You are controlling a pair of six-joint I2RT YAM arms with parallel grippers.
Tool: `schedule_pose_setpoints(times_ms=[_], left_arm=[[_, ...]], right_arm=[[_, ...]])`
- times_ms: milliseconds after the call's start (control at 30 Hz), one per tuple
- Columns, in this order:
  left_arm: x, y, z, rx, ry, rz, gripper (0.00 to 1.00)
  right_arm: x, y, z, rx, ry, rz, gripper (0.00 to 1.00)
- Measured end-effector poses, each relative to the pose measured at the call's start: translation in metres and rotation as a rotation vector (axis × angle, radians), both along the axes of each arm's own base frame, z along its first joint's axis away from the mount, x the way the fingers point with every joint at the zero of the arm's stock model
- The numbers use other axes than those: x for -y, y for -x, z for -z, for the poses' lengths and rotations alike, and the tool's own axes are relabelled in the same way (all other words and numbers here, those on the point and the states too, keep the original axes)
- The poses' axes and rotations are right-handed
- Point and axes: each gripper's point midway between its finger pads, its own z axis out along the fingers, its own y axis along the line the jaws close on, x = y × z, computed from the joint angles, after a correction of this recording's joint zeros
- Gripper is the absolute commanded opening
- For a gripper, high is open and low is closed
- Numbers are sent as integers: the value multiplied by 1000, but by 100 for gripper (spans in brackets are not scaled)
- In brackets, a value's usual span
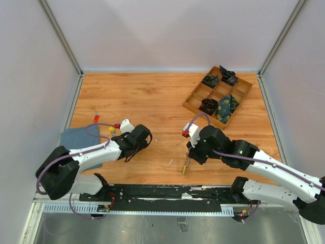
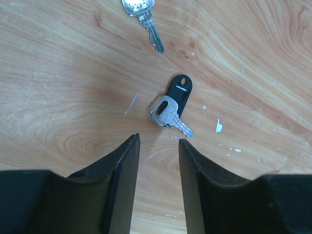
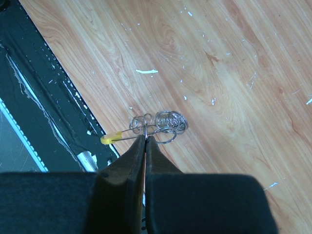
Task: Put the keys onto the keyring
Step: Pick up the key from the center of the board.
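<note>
My left gripper [image 2: 158, 139] part open above silver key [image 2: 165, 111] overlapping black-headed key [image 2: 180, 88], left of centre. Right gripper [image 3: 145, 138] clamps keyring [image 3: 163, 123] wire by near edge. I'd centre over silver key's head, drop straight, pinch gently.

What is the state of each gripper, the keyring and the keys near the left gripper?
Left gripper, open and empty.
Right gripper, shut on the keyring.
Keyring, pinched by its wire.
Silver key, loose, flat on the table, overlapping the black tag.
Second silver key, loose, flat on the table.
</note>
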Motion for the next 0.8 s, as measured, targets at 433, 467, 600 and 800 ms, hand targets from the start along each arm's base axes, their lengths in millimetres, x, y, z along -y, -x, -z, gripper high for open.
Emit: schedule_pose_setpoints(times_ms=[433, 467, 600, 800], left_arm=[[-1, -12, 7, -3, -15, -27, 36], [-1, -12, 7, -4, -16, -27, 34], [0, -14, 10, -5, -18, -24, 25], [1, -17, 9, 0, -19, -22, 22]], right_arm=[[0, 2, 4, -13, 4, -2, 0], [0, 2, 4, -13, 3, -2, 1], [0, 2, 5, -14, 5, -2, 1], [-1, 3, 5, -21, 3, -5, 1]])
